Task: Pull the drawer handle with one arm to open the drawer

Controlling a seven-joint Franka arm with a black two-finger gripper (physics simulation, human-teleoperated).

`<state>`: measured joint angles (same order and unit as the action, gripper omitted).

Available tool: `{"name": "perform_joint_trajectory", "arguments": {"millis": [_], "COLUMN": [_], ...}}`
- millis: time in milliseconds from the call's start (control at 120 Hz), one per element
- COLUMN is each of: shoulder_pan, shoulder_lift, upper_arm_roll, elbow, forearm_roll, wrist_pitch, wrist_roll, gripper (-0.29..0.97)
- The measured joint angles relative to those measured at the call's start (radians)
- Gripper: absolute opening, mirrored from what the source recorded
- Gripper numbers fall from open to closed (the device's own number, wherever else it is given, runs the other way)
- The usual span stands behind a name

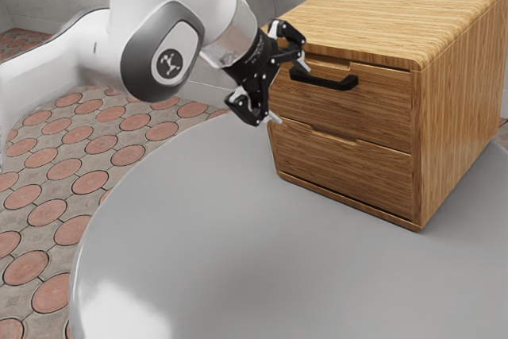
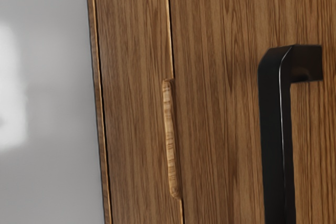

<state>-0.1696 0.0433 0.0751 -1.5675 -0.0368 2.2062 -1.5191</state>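
Note:
A wooden cabinet (image 1: 397, 13) with two drawers stands on the round grey table (image 1: 238, 260) at the exterior view's right. The top drawer (image 1: 373, 105) carries a black bar handle (image 1: 325, 81); its front looks about level with the lower drawer (image 1: 349, 164). My gripper (image 1: 287, 89) is open at the handle's left end, one finger above it and one below, neither touching the bar. In the wrist view the handle (image 2: 275, 140) runs close in front of the hand, off to one side, with the top drawer front (image 2: 226, 103) behind it.
The lower drawer has only a small wooden lip (image 2: 169, 140) at its upper edge. The grey tabletop stretches wide in front of the cabinet. Beyond the table's edge lies a floor of round red tiles (image 1: 63, 156).

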Motion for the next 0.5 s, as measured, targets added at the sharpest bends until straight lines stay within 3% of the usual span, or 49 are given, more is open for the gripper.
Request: {"name": "perform_joint_trajectory", "arguments": {"millis": [500], "shoulder_pan": [0.004], "shoulder_lift": [0.054], "upper_arm_roll": [0.000], "elbow": [0.052], "forearm_roll": [-0.003], "wrist_pitch": [0.026], "wrist_roll": [-0.003], "gripper": [0.68]}}
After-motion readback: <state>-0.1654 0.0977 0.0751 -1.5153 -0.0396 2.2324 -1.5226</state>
